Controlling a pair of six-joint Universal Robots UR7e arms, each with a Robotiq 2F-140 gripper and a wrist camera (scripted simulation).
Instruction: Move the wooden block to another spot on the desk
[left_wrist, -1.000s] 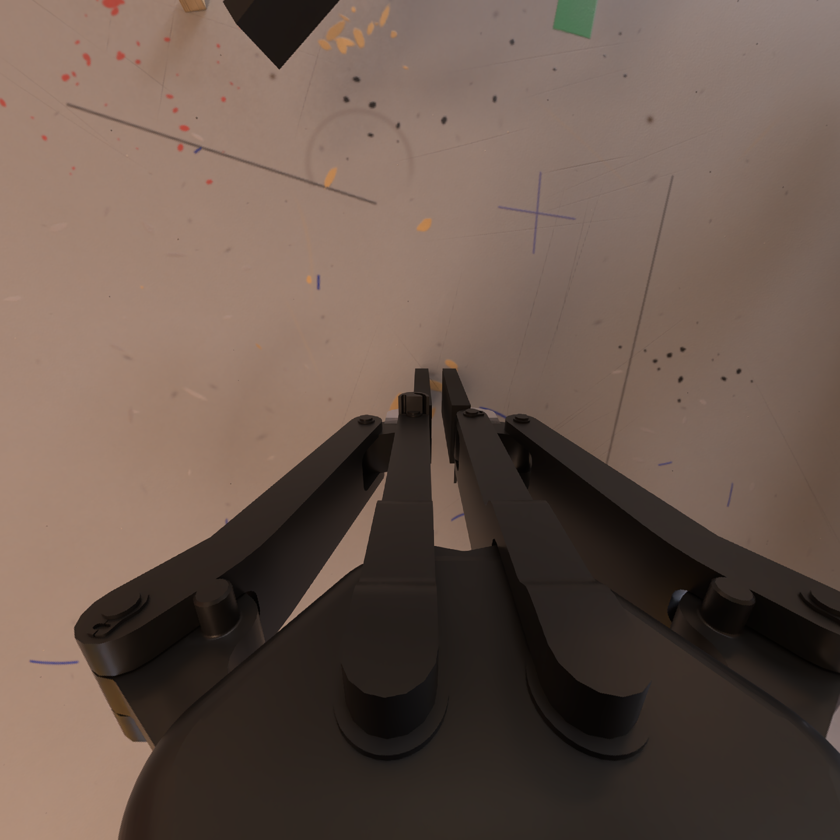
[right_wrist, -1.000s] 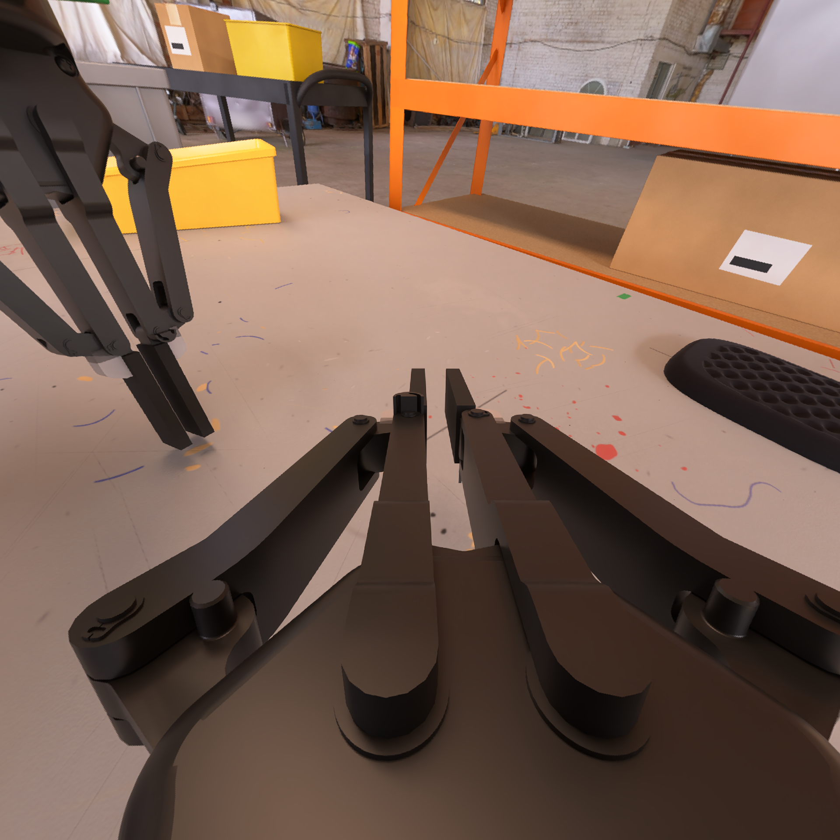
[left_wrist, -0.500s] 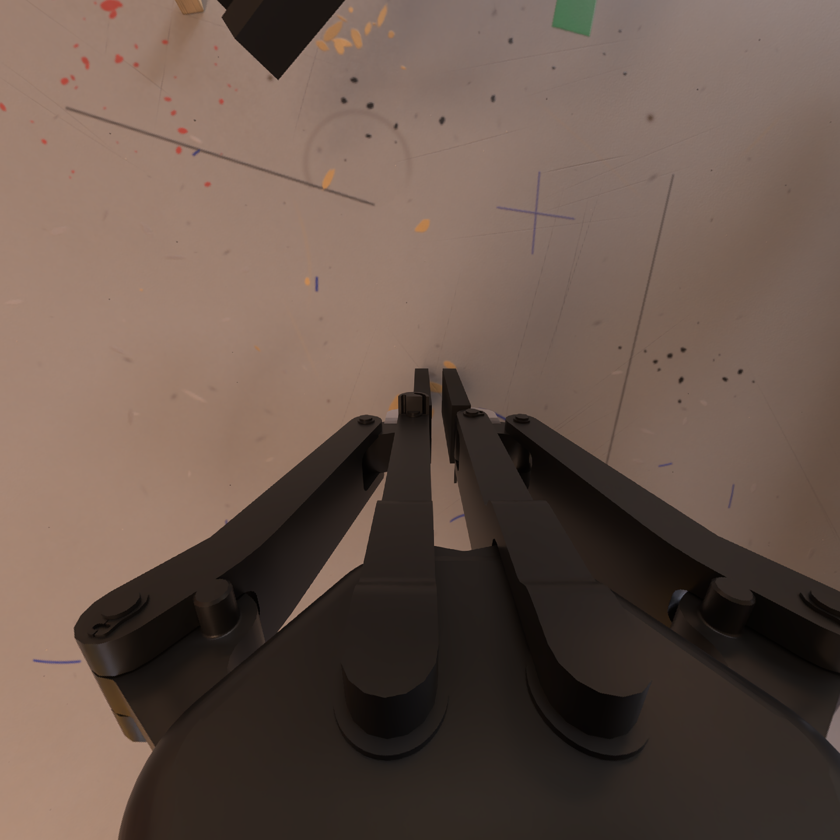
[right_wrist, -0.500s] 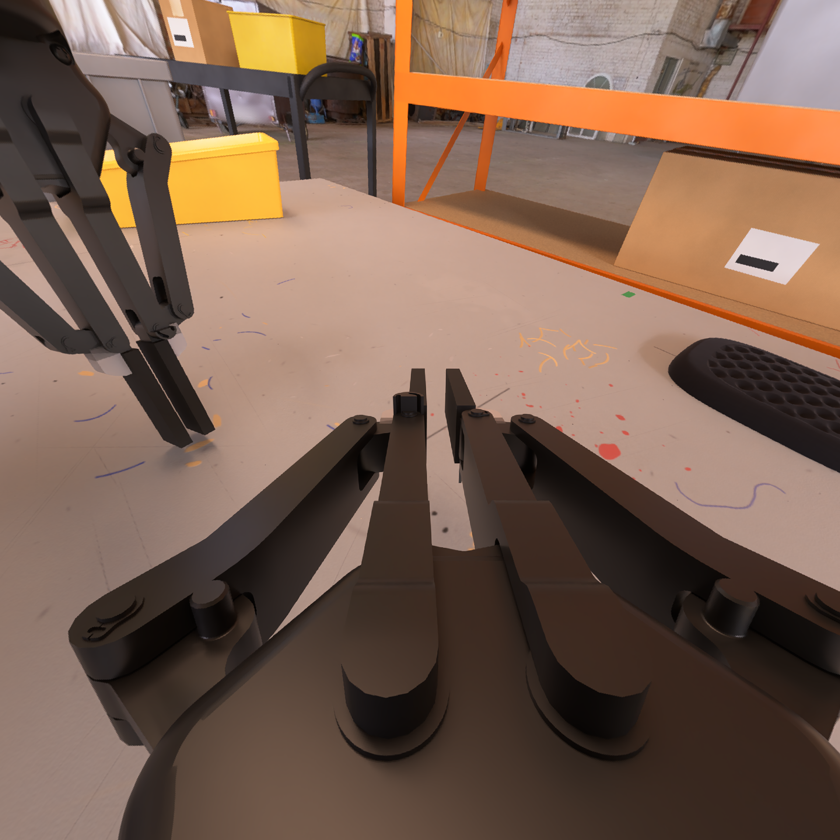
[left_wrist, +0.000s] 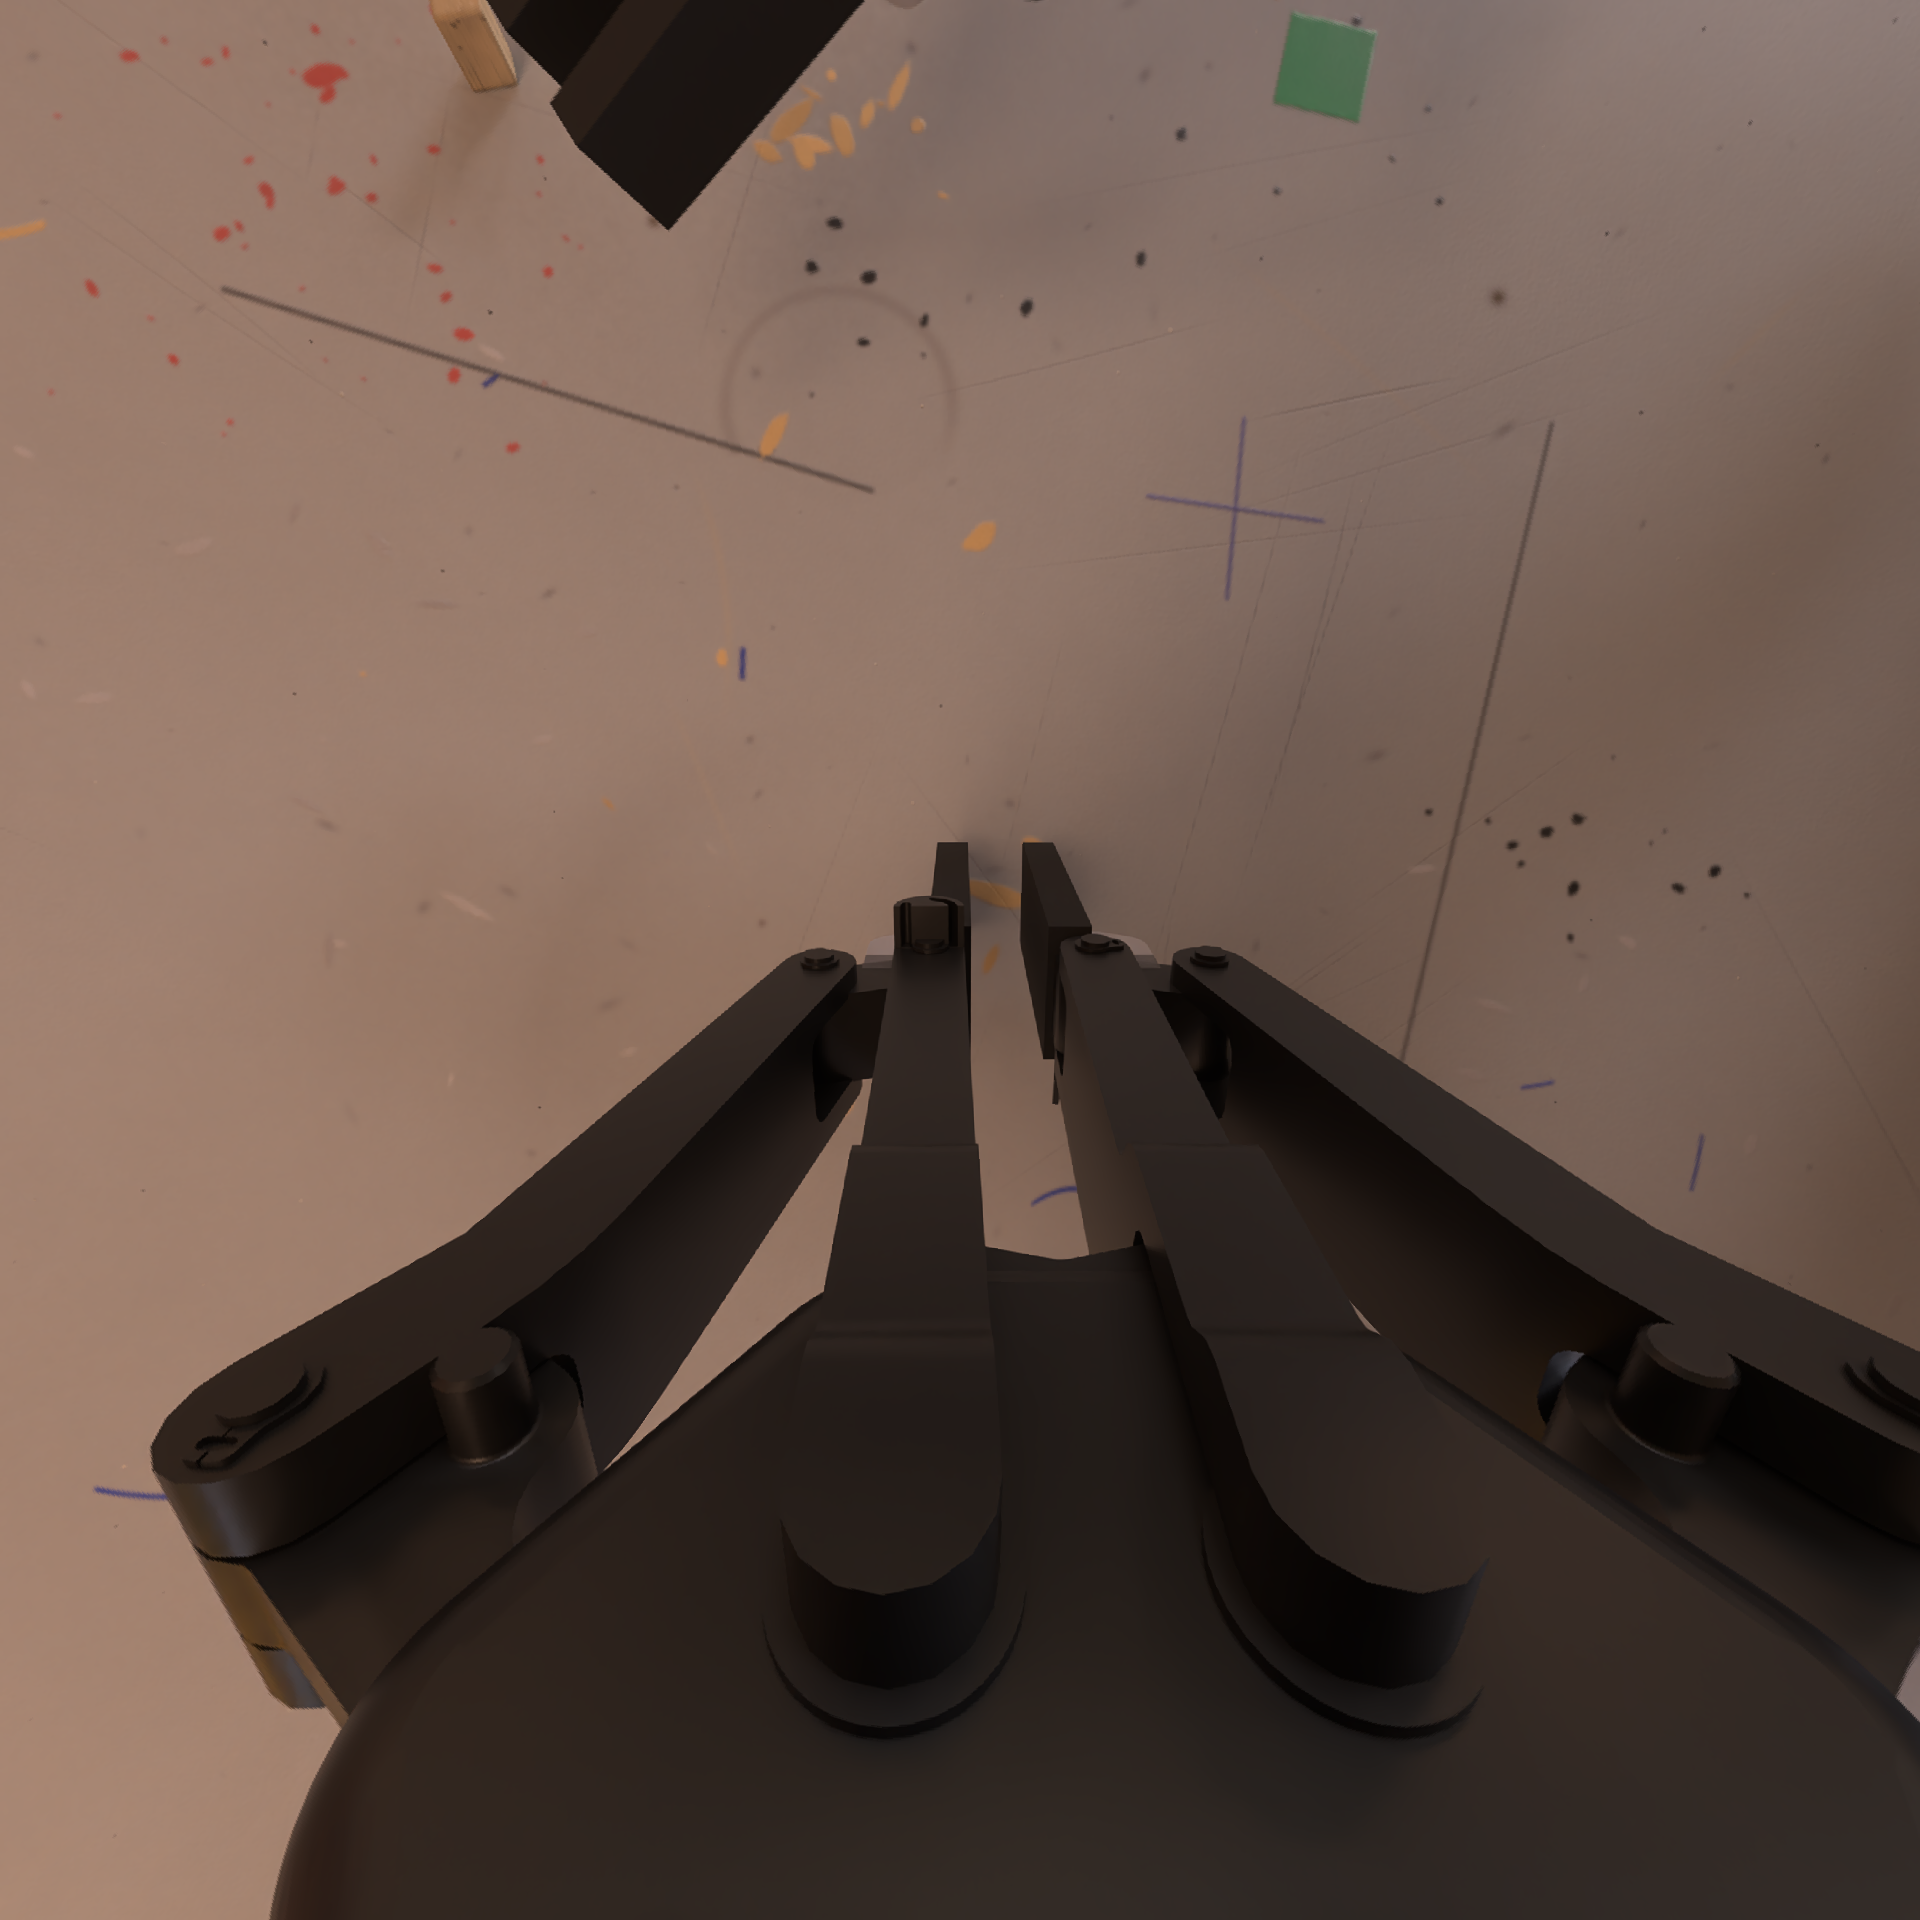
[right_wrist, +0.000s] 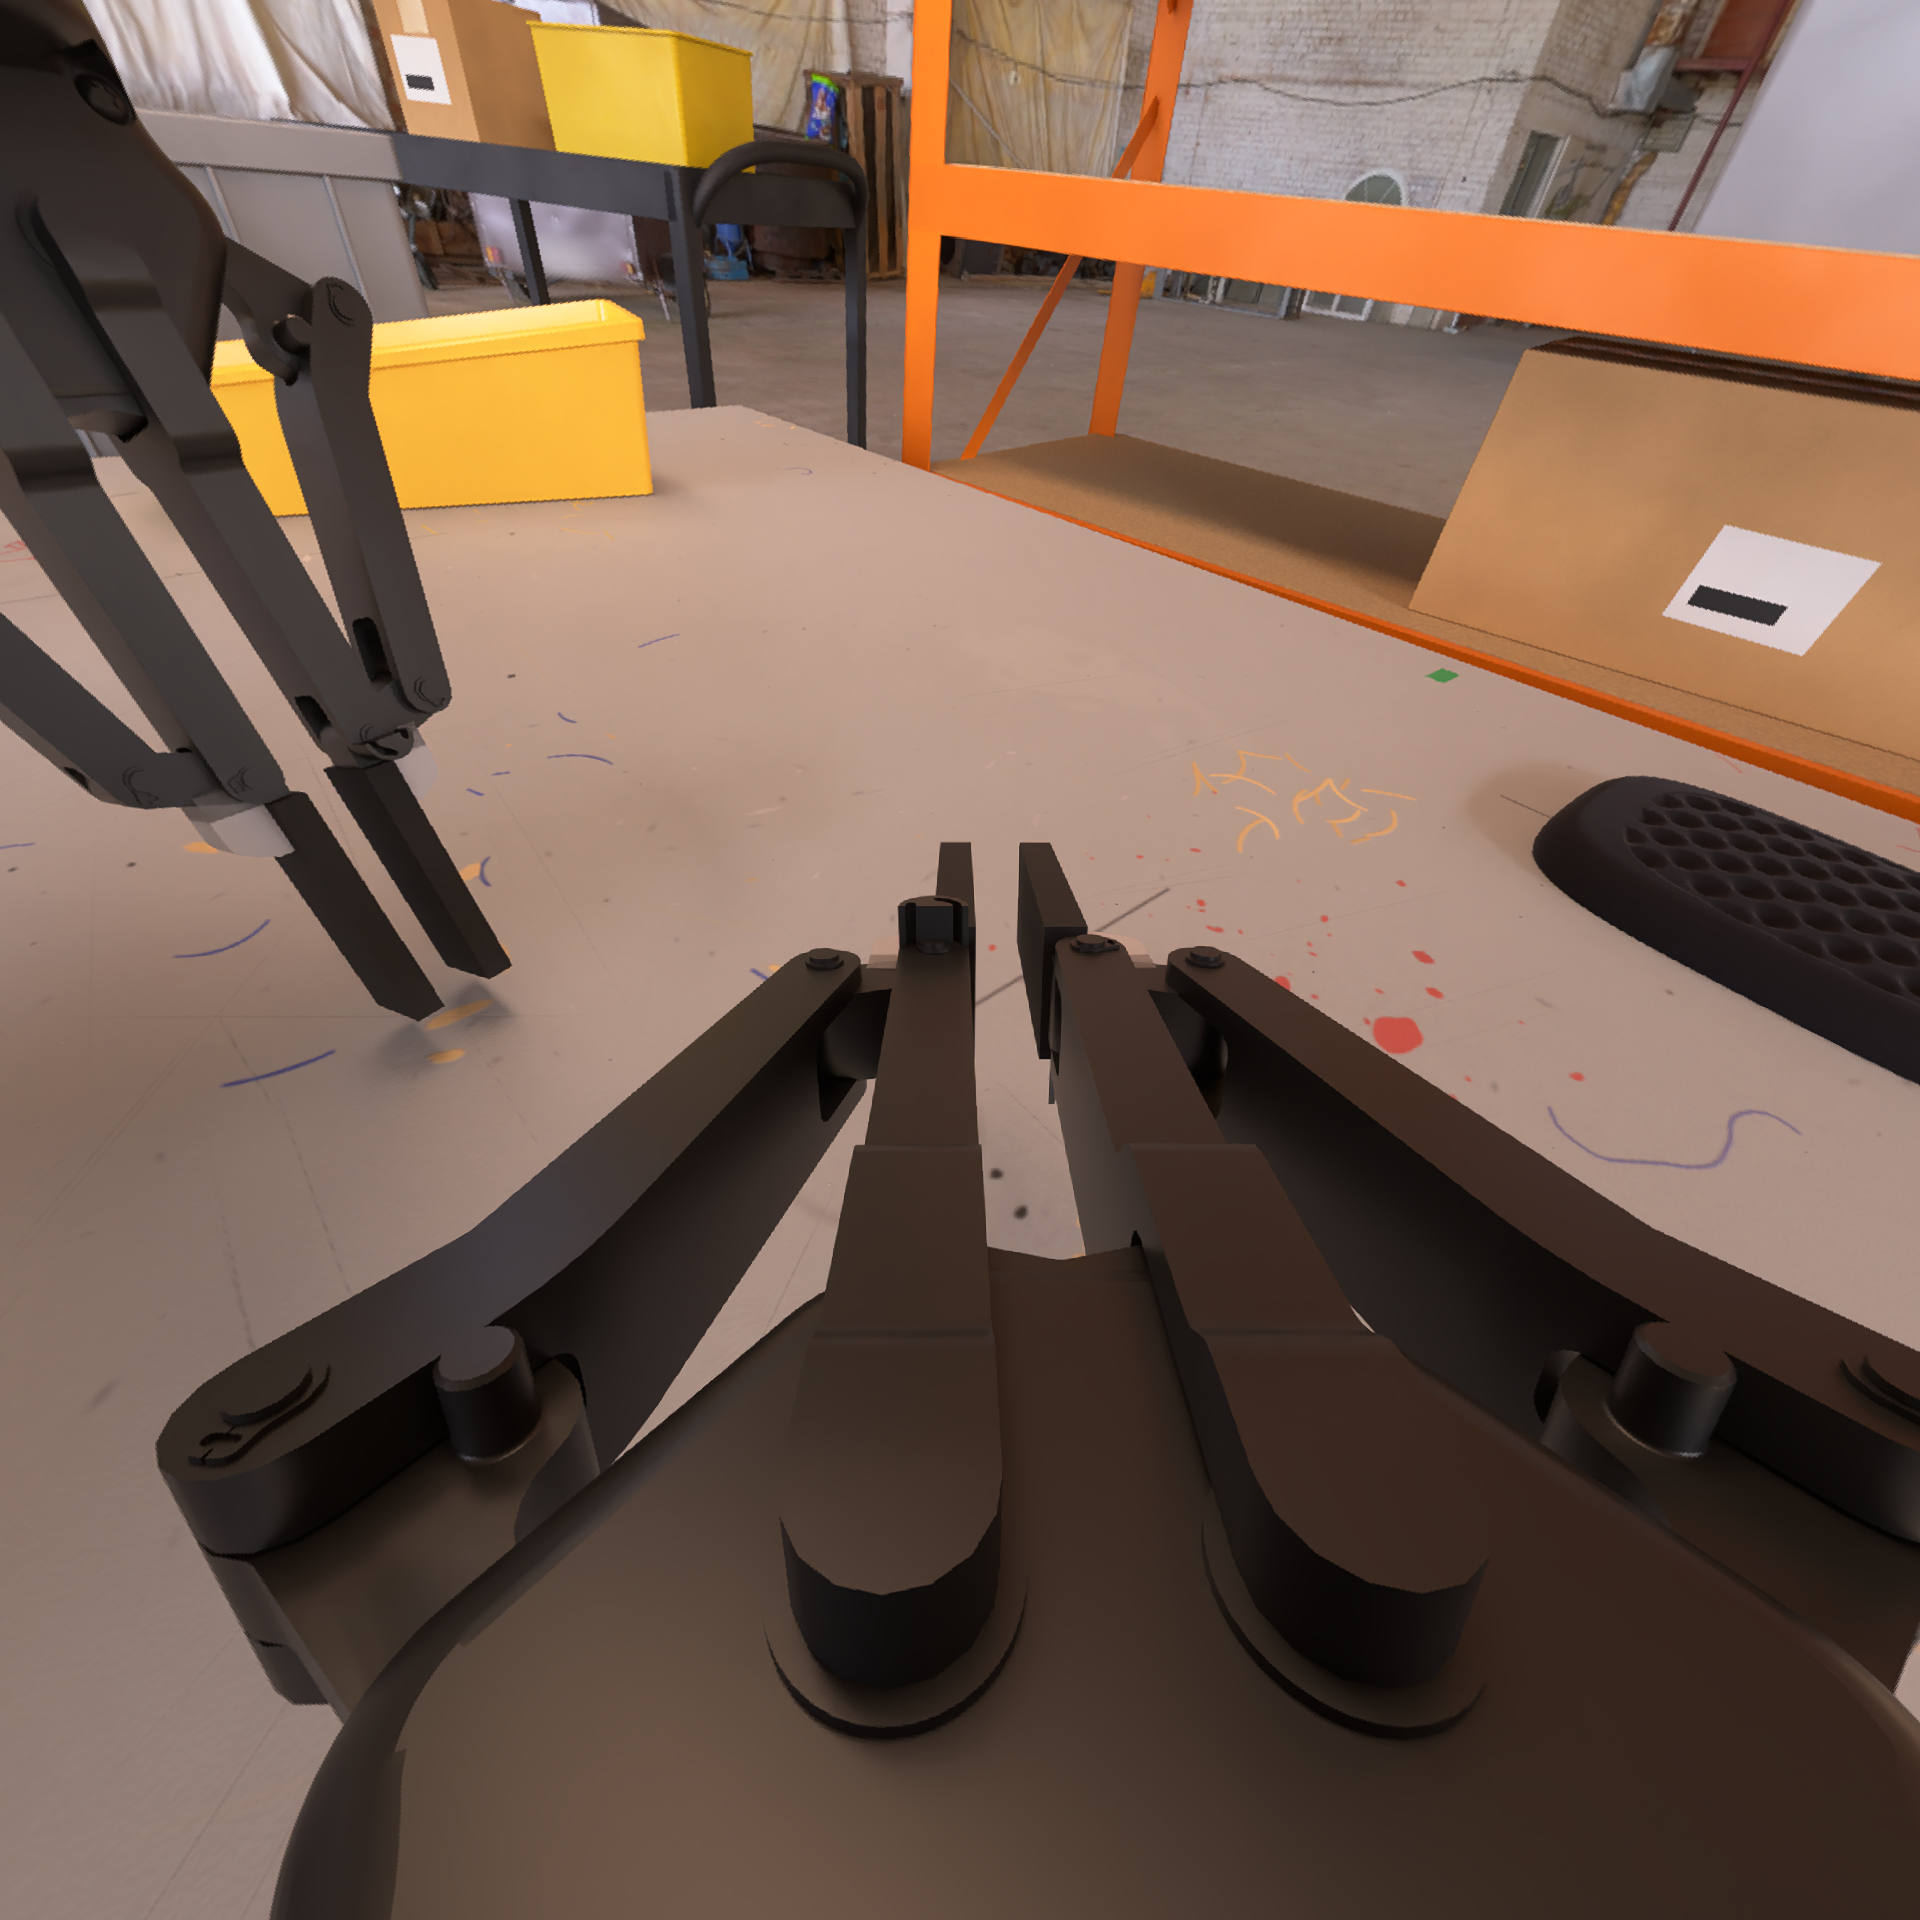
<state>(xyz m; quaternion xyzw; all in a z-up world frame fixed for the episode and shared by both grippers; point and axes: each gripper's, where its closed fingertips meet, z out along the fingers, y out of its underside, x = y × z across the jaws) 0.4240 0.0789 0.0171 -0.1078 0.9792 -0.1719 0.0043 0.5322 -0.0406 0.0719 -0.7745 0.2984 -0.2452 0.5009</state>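
Wooden block (left_wrist: 475, 44) sits at my left view's top edge, well apart from my left tool (left_wrist: 995, 868); both tools' fingers nearly together, empty; right tool (right_wrist: 995, 868) over open tabletop (right_wrist: 831, 644).

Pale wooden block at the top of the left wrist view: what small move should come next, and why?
Probably open the right gripper: its fingers are nearly closed and empty, and the small pale wooden block lies ungrasped on the beige desk.
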